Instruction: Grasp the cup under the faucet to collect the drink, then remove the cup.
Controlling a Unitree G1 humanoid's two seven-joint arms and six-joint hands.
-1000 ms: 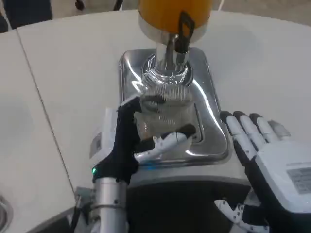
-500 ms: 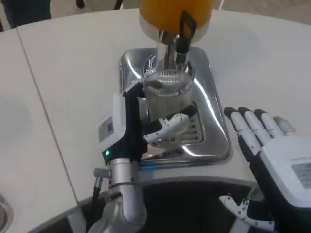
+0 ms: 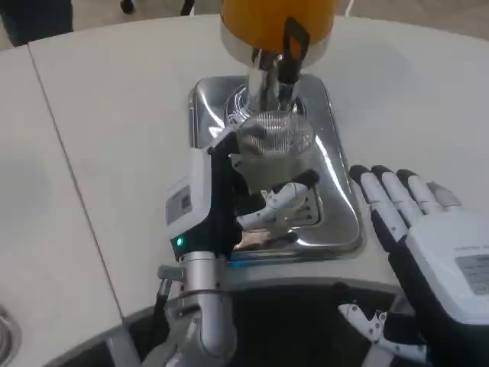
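White table, chrome drip tray (image 3: 340, 222) at centre. Left hand (image 3: 229, 202) lets go of clear cup (image 3: 273, 149), fingers opening, right under faucet (image 3: 279, 65) at tray's 12 o'clock. Leave upright, mouth centred under spout. Right hand (image 3: 428, 245) at 4 o'clock, fingers spread, holds nothing.

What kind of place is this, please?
Probably a drink station set up for a demo or test: an orange drink dispenser with a faucet stands on a shiny metal drip tray on a white table, and the robot's left hand is letting go of a clear cup.
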